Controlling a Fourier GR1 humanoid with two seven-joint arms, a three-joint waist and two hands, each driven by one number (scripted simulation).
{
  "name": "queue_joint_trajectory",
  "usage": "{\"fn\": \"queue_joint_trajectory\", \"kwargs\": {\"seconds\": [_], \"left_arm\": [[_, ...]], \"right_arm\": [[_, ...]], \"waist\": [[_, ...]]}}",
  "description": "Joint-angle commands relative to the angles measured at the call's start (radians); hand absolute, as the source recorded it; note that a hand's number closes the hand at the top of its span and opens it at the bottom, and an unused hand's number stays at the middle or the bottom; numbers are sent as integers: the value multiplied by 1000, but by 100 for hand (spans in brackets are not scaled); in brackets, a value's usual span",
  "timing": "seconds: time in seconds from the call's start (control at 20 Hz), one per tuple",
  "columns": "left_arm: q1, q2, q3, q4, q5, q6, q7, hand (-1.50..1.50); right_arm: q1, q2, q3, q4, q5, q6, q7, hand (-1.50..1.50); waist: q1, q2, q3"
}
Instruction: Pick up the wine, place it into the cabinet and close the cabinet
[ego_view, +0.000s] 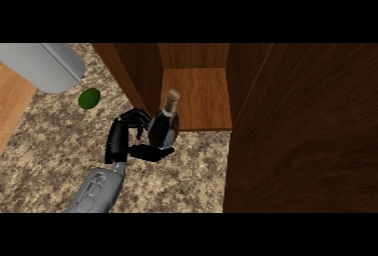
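Note:
The wine bottle (164, 127) is dark with a pale cork-coloured top, and its neck points towards the cabinet. My left hand (118, 140) is shut on it, with the fingers curled round its far left side and the thumb under its lower part. The bottle hangs at the front left corner of the open wooden cabinet (198, 95), just before the shelf's front edge. The cabinet's door (303, 135) stands open and fills the right side of the view. My right hand does not show.
A green round fruit (89, 98) lies on the speckled counter (52, 165) left of the cabinet. A grey rounded object (44, 65) sits at the top left. A wooden strip (11, 105) borders the counter's left edge.

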Motion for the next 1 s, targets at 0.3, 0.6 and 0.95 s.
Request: {"fn": "queue_joint_trajectory", "kwargs": {"seconds": [0.3, 0.6, 0.95], "left_arm": [[-217, -70, -98, 118, -22, 80, 107, 150], [-235, -44, -112, 163, -112, 138, 167, 150], [-204, -68, -125, 178, -148, 197, 216, 150]], "right_arm": [[-4, 5, 19, -43, -64, 24, 11, -150], [-39, 8, 2, -11, -67, 40, 3, -150], [-31, 10, -3, -27, -93, 51, 19, -150]], "waist": [[-56, 18, -5], [-70, 25, -5], [-84, 27, -5]]}}
